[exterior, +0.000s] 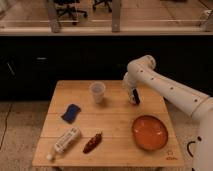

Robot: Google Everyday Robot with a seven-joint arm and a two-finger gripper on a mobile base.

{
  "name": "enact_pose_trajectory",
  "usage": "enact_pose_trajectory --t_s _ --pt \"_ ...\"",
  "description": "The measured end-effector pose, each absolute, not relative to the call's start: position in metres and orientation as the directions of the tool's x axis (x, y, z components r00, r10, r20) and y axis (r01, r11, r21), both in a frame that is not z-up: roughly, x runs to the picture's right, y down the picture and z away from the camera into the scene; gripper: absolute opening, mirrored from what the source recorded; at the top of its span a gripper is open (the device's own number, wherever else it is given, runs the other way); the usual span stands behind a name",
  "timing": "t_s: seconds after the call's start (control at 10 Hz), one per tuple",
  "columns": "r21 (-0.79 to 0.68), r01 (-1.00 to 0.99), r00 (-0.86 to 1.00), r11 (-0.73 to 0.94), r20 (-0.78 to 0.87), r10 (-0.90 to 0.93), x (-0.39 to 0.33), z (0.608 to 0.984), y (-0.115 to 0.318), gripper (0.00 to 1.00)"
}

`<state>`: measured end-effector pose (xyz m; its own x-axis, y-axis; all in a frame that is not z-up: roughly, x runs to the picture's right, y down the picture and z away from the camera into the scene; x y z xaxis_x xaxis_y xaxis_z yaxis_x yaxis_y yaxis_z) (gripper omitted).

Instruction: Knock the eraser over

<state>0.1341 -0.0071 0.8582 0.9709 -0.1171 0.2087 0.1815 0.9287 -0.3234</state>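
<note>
My gripper (134, 98) hangs from the white arm over the back right part of the wooden table (115, 142), pointing down, right of the clear cup (97, 92). It is shut. A small dark shape with a light patch sits right at the gripper's tip. It may be the eraser (135, 100), but I cannot separate it from the gripper there, nor tell whether it stands or lies.
A flat blue pad (71, 112) lies at the left of the table. A white tube (65, 141) and a dark red chili-like item (92, 143) lie near the front. An orange plate (149, 132) sits front right. Dark cabinets stand behind the table.
</note>
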Motion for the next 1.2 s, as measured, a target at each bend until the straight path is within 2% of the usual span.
enact_pose_trajectory --t_s 1.2 --pt "-0.317 0.194 0.964 0.928 0.235 -0.121 0.1335 0.8627 -0.0074 0.00"
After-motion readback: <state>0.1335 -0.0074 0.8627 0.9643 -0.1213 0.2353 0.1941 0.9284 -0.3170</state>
